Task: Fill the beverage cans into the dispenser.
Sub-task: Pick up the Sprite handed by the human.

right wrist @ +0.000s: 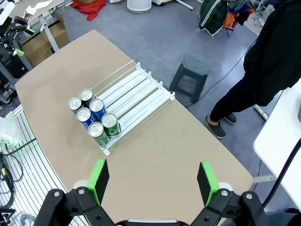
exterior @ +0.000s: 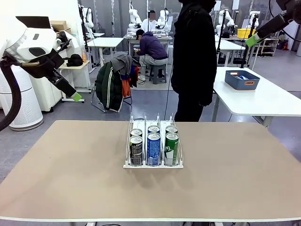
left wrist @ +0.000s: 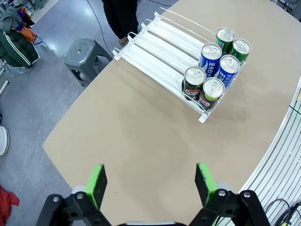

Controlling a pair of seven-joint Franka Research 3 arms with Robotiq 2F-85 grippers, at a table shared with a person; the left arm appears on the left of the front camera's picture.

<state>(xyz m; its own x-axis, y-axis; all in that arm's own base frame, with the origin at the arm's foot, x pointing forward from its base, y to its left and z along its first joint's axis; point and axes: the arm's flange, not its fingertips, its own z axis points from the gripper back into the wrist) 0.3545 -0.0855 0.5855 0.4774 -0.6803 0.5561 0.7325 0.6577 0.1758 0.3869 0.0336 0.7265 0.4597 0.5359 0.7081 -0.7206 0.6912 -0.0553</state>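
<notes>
A: Where are the cans (exterior: 154,146)?
B: There are six, all upright in the dispenser (left wrist: 160,44), two to a lane. They are packed at the end nearest the robot, with black in one outer lane, blue in the middle and green in the other. The far stretch of every lane is bare.
A: And the dispenser?
B: It sits mid-table (exterior: 70,179), lanes running straight across towards the person (exterior: 193,56), who stands just beyond the far edge.
A: The arms?
B: Both are high up, well apart from the dispenser. The left gripper (left wrist: 150,173) is spread wide with nothing in it, and the right gripper (right wrist: 151,170) is the same.
A: What could spoil it from here?
B: Three things, I'd judge. The dispenser looks light, so a gripper clipping a wire divider (exterior: 145,126) on the way down could drag it and topple the cans. A slim can lowered crooked could wedge between the wires or knock its neighbours. And with the person so near the far end, a reach there might meet a hand.
</notes>
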